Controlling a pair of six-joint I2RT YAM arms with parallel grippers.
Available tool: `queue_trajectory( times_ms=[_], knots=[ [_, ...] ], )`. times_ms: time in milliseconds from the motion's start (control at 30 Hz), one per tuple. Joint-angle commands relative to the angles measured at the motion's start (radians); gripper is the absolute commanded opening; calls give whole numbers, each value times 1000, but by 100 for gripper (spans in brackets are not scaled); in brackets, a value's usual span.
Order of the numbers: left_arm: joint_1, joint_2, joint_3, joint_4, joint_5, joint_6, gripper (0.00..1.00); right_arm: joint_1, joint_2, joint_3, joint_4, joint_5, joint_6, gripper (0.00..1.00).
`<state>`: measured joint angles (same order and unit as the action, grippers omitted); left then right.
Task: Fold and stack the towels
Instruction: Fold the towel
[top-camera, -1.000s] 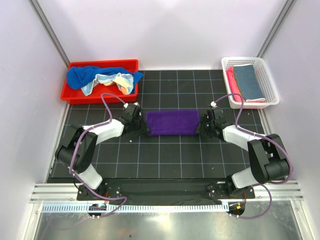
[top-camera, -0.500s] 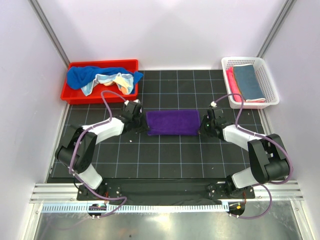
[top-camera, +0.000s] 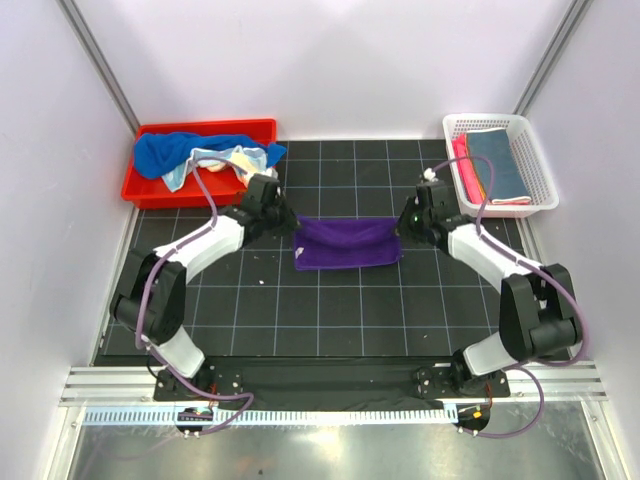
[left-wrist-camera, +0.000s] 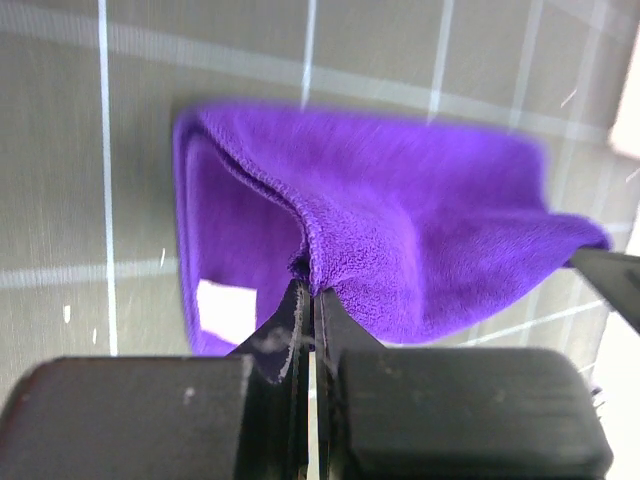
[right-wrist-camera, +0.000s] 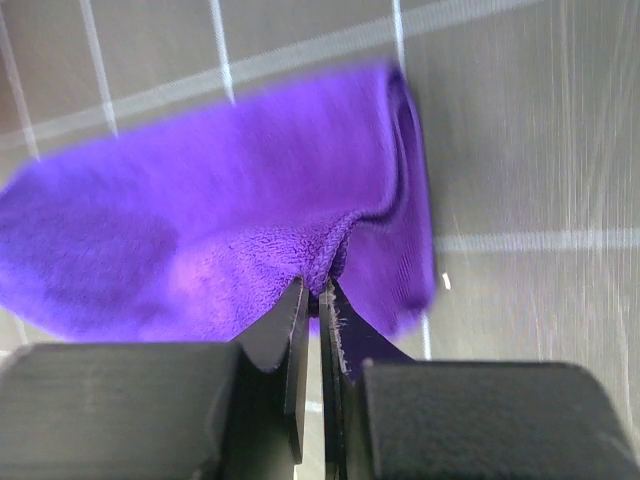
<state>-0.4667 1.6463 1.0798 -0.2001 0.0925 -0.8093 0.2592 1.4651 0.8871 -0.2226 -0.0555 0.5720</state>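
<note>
Left gripper (left-wrist-camera: 308, 292) and right gripper (right-wrist-camera: 320, 290) each pinch an end of the purple towel (top-camera: 347, 243), which sags between them over the black mat (top-camera: 330, 320), but the bites look thin, though blur hides their depth, so uneven pulling could slip a corner and skew the fold.

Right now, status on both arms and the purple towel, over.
Left jaws and right jaws shut on the soft purple cloth towel, one at each end. Ends raised, middle sagging. Red plastic bin and white mesh basket stand apart.
</note>
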Motion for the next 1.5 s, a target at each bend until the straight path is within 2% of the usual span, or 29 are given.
queue_trajectory(
  times_ms=[0, 467, 867, 1100, 1467],
  knots=[
    [39, 36, 101, 14, -1, -14, 0, -20, 50, 125, -14, -3, -21, 2],
    [175, 331, 451, 39, 81, -8, 0, -86, 447, 548, -11, -47, -43, 1],
    [206, 507, 623, 64, 127, -7, 0, -117, 616, 726, -1, -60, -37, 1],
    [207, 501, 617, 65, 148, -8, 0, -117, 607, 699, 11, -67, -29, 1],
    [206, 408, 441, 96, 176, -31, 0, -118, 508, 520, 54, -75, -1, 1]
  ],
)
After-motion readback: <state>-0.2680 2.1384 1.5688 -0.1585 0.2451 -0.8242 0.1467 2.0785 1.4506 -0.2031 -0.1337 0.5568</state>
